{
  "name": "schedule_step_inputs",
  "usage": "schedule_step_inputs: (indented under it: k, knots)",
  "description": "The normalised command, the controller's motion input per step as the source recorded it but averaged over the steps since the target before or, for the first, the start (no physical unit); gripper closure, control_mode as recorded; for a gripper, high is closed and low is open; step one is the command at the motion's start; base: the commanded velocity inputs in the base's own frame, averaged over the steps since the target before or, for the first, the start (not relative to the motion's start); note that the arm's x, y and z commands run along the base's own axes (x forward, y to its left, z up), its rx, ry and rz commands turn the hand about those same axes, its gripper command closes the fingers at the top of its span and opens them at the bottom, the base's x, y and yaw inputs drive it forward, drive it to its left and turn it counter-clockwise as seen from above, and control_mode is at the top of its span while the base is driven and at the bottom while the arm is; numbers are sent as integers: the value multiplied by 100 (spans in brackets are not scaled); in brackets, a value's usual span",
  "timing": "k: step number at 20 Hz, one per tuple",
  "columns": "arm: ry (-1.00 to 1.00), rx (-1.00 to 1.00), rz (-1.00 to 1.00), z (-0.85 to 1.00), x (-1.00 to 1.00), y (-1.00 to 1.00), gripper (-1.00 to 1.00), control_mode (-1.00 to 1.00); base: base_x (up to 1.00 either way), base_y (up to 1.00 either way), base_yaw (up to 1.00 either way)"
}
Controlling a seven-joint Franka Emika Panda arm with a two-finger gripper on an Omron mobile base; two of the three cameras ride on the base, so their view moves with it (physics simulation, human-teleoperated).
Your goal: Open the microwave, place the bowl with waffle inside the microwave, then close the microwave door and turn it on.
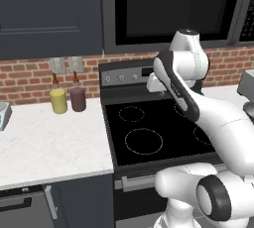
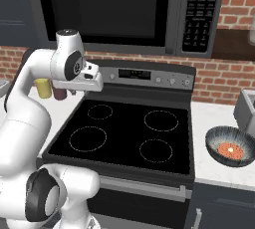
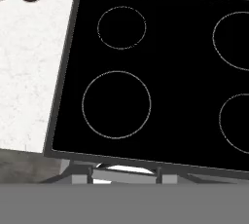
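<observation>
- Your arm is folded high, hand level over the stove (image 2: 129,133)'s back-left corner
- Pincer (image 2: 93,82): you cannot tell whether it is apart
- Bowl (image 2: 231,146) with waffle (image 2: 231,150) sits on the table (image 2: 211,123), far right of the pincer
- Microwave (image 2: 124,9) above it, microwave door (image 2: 102,6) closed

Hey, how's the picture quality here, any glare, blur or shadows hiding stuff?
Left base view: soft, even light, no glare; the microwave glass is flat black. Right base view: the keypad is too blurry to read; the bowl and waffle are clear enough. Hand view: the stove is matte black without reflections, and the jars at the corner are blurred.
</observation>
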Motion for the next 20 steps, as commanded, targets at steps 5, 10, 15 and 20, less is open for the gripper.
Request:
schedule_step_inputs:
  k: [5,10,15,20]
  knots:
    - [-2,2,0,1,0,-9,-100,-100,0,0,0]
    - [-41,0,-1,27,-16,-36,-100,-100,0,0,0]
    - [-64,0,-5,85,-29,-16,-100,-100,0,0,0]
    - [-23,0,-12,76,0,-86,-100,-100,0,0,0]
